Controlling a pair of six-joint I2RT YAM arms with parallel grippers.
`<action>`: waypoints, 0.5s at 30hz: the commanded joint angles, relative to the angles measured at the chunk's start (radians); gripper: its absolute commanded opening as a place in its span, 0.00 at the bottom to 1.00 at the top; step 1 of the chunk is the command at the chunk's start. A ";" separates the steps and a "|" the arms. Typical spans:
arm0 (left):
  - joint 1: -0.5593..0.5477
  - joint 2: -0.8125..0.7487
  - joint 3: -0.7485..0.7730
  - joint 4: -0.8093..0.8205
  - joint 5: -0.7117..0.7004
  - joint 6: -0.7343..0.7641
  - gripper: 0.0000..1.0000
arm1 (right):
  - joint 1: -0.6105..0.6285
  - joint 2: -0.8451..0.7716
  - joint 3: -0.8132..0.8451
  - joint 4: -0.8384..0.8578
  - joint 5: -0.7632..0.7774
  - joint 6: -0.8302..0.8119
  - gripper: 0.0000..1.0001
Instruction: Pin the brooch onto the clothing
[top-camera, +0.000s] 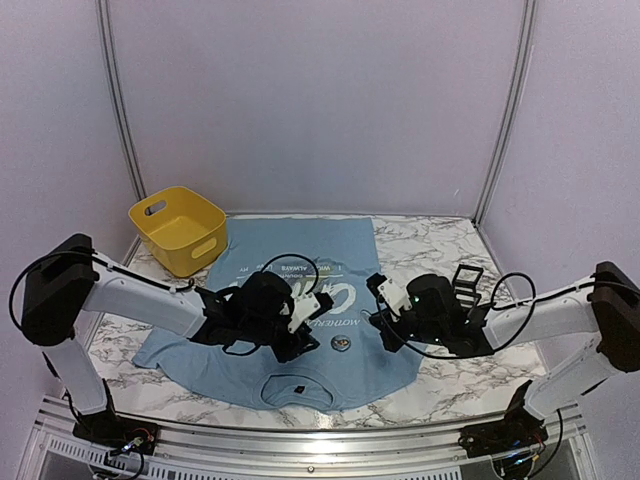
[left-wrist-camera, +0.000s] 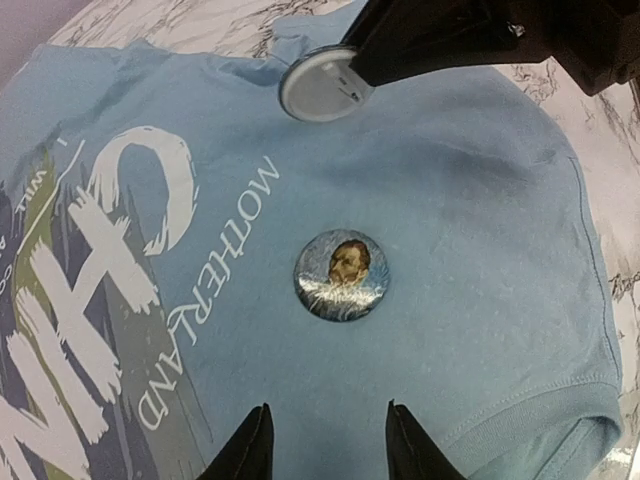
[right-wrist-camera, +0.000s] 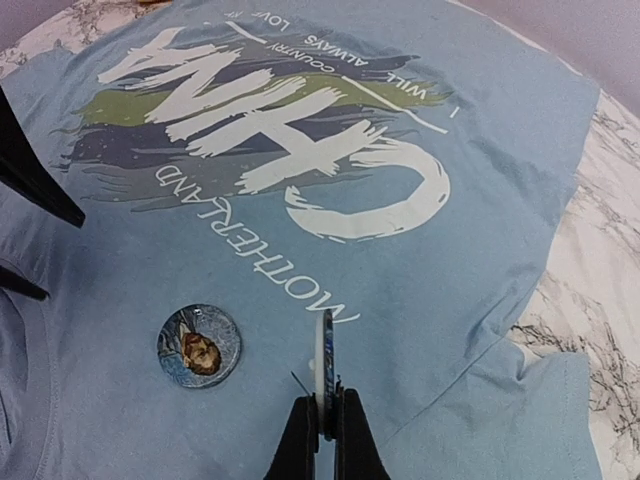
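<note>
At the near edge of the tabletop (top-camera: 450, 235) the shirt (top-camera: 250, 375) lies flat, print up, its collar toward the arm bases and its hem toward the far edge. Just beyond the collar, on plain blue cloth short of the lettering (right-wrist-camera: 290, 150), the brooch (left-wrist-camera: 341, 275) rests with its portrait face up. Whether its pin passes through the cloth is hidden under it. The left gripper (left-wrist-camera: 327, 410) hangs over the brooch with its jaws apart and nothing between them, its fingers to the left of the brooch and clear of it. Just to the right, the right gripper (right-wrist-camera: 326, 400) is clenched on the rim of a thin white disc (right-wrist-camera: 325, 345), held on edge over the shirt near the brooch. This may be a backing or a second badge; I cannot tell which. Beyond both lies the printed chest, and past the shirt's left shoulder a yellow bin (top-camera: 178, 228) stands at the far-left corner. By my reading the brooch is in place on the shirt and let go, so the task looks well along. Left to do are a check that it is fastened and a use for the disc.
</note>
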 joint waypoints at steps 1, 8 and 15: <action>0.008 0.091 0.080 -0.033 0.084 0.124 0.41 | -0.019 0.001 0.019 0.072 -0.021 -0.036 0.00; 0.011 0.197 0.147 -0.117 0.042 0.136 0.48 | -0.025 0.016 0.033 0.115 -0.069 -0.072 0.00; 0.014 0.158 0.069 -0.075 0.094 0.129 0.22 | -0.025 0.050 0.036 0.159 -0.123 -0.130 0.00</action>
